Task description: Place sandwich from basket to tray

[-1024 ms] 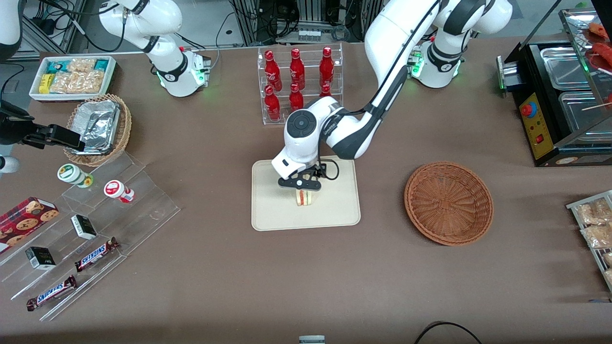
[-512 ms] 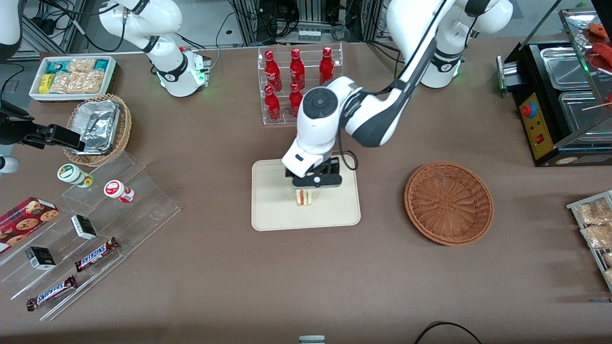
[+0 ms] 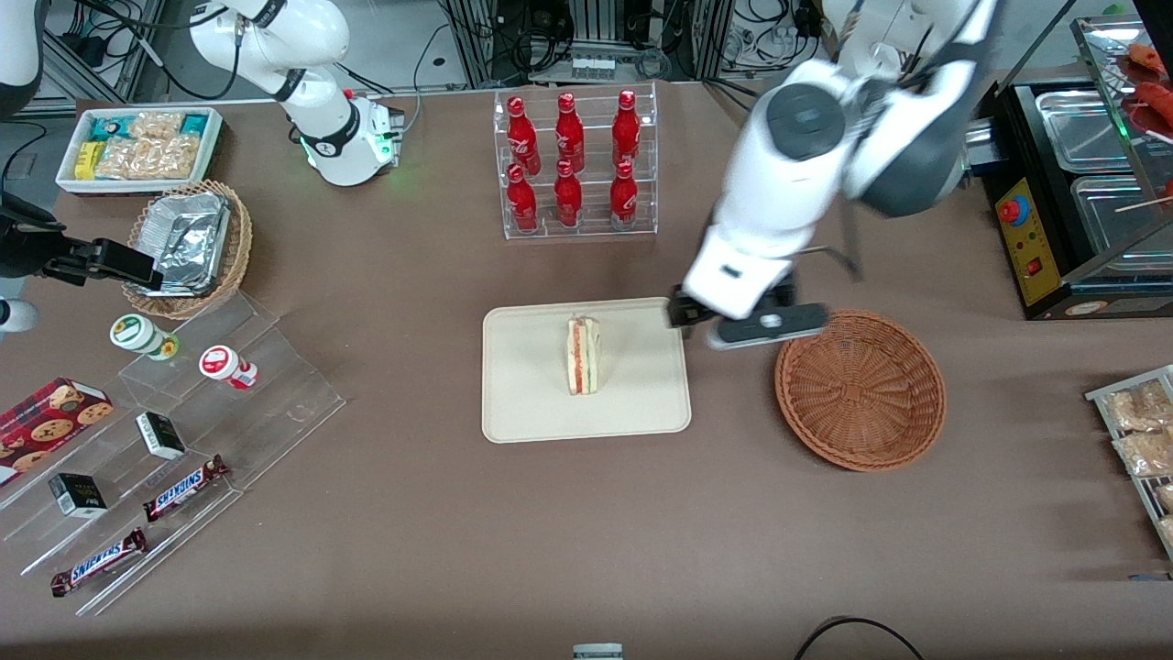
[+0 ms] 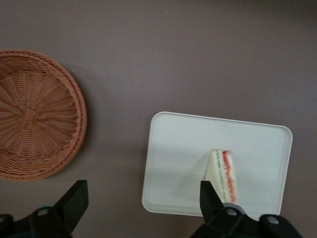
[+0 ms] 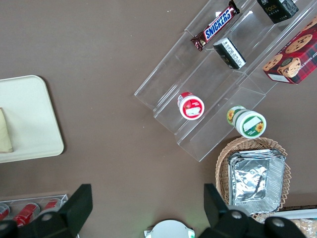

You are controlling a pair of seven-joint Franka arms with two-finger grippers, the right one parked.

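Sandwich (image 3: pixel 583 356) stands on its edge on the tray (image 3: pixel 527 403), roughly mid-tray, filling stripe of red-orange and green facing up; nothing touches it. In the left wrist view the same wedge (image 4: pixel 222 175) sits inside the tray's (image 4: pixel 173 148) rim, clear of every edge. Tray lies flat near the middle of the desk (image 3: pixel 458 532), long side running toward the arm ends. Basket (image 3: pixel 860 390) sits on the desk beside the tray, toward the working arm's end, apart from it with a strip of bare brown surface between; the wrist view shows the basket (image 4: pixel 34 114) holding nothing. Hand (image 3: pixel 747 323) hangs in the air above the gap between tray corner and basket rim, raised off the desk, carrying nothing. Its 2 fingers (image 4: pixel 74 201) are spread wide apart in the wrist view, with only desk and tray seen between them. Farther from the front camera than the tray, a clear rack of 6 red bottles (image 3: pixel 573 165) stands upright near the desk's back edge. Toward the parked arm's end, a tan wicker basket with foil containers (image 3: pixel 188 243) and a stepped clear display of snacks (image 3: pixel 174 458).
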